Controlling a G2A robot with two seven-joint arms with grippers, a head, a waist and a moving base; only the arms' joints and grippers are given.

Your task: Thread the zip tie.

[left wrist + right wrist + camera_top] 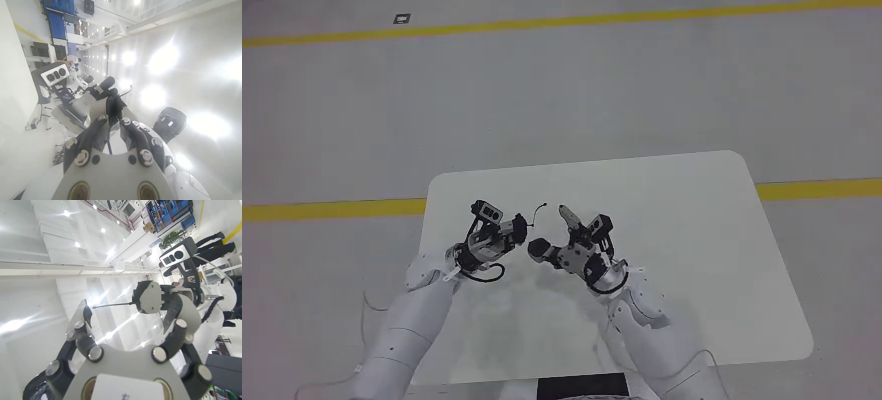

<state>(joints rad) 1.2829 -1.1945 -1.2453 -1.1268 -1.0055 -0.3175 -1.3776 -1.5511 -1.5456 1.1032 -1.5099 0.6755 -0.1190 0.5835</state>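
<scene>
Lining up: left tool [114, 98] clamps the zip tie [113, 305]; the empty right tool [128, 311] gapes wide and, I reckon, must next pinch its tip.

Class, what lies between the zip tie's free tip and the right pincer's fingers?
Nothing: the stretch is bare. The right wrist view shows the zip tie, gripped by the left pincer, aiming its tip at the open right pincer across empty air.

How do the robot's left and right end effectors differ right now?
The left end effector is shut; the right end effector is open wide. The left one pinches the zip tie, its tip sticking out; the right one holds nothing. Both face each other above the table.
</scene>
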